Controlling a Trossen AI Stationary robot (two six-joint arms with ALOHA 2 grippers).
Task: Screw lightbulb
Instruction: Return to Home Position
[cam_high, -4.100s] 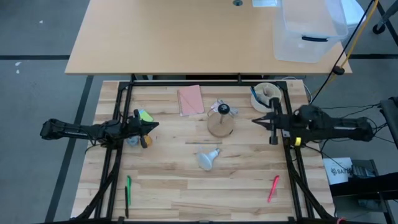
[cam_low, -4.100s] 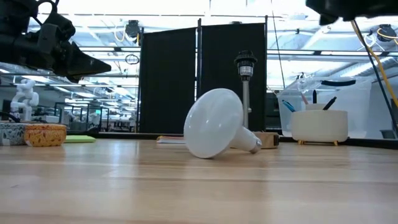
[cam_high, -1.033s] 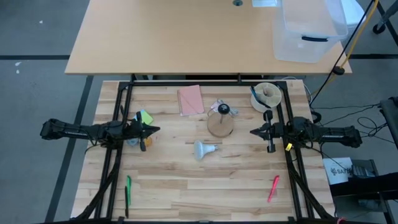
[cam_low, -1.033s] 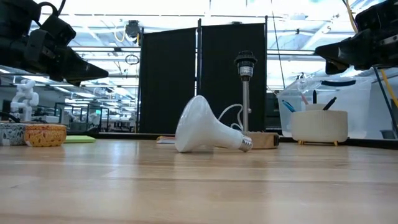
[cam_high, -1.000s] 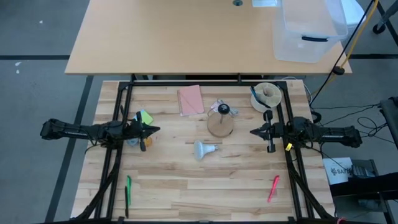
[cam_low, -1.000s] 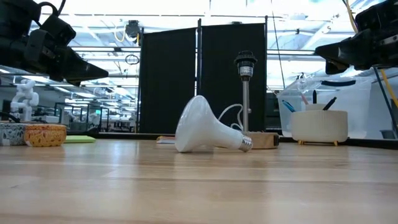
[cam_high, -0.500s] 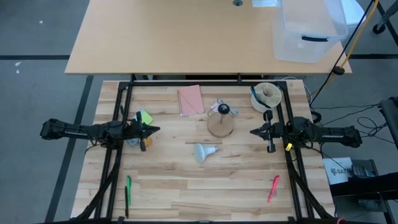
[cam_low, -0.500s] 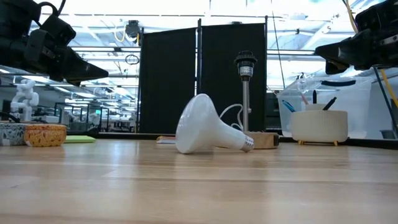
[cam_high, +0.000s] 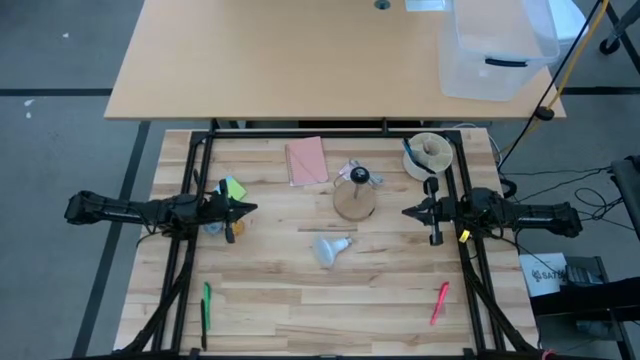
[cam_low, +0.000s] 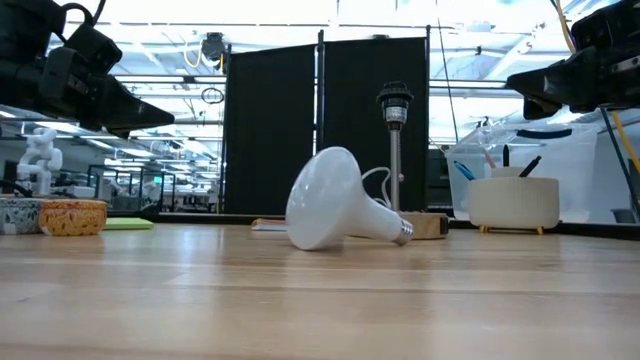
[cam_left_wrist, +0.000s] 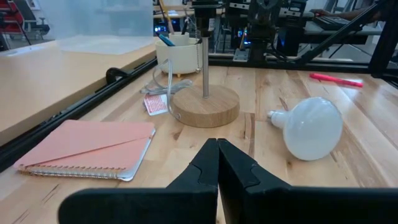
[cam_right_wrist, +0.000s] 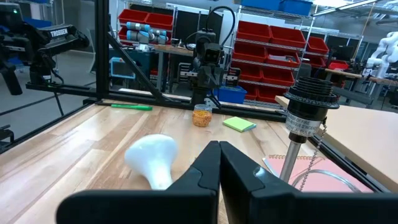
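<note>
The white lightbulb lies on its side on the wooden table, near the middle; its dome faces the near left and its silvery screw base points toward the right. It also shows in the left wrist view and the right wrist view. The round wooden disc with a black socket on a post stands just beyond it. My left gripper hovers shut at the table's left. My right gripper hovers shut at the table's right. Both are well clear of the bulb.
A pink notebook and the lamp's clear cord with a paper tag lie beyond the socket stand. A white cup with pens stands at the far right. A green pen and a red pen lie near the front edge.
The lightbulb has rolled on the table by itself: its dome has swung toward the near edge and a little to the right, while the screw base stays pointing right. My right arm has moved down; my left arm has barely moved.
</note>
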